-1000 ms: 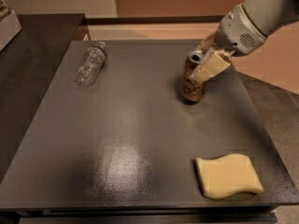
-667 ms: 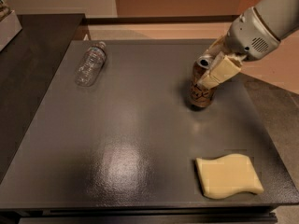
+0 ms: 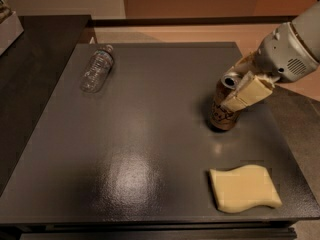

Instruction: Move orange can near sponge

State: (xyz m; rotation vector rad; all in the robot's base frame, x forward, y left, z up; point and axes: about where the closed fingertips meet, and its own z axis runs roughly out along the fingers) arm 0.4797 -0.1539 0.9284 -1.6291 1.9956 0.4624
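Between the fingers [image 3: 248, 93]: orange can [image 3: 222, 115], clasped just under its silver top.
Gripper [image 3: 239, 91]: over the right side of the dark table [image 3: 125, 134], closed on the can.
Orange can: leaned slightly, near the sponge [image 3: 245, 188] but apart from it.
Sponge: lay flat at the near right corner.
Water bottle [image 3: 97, 68]: lay on its side, far left.
Arm [image 3: 290, 49]: white, at the right edge.

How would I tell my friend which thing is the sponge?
Find the big dark table. Go to its front right corner, just in front of the orange can that the gripper holds near the right edge. The sponge lies flat there, pale yellow with wavy edges, unlike the clear bottle at the back left.
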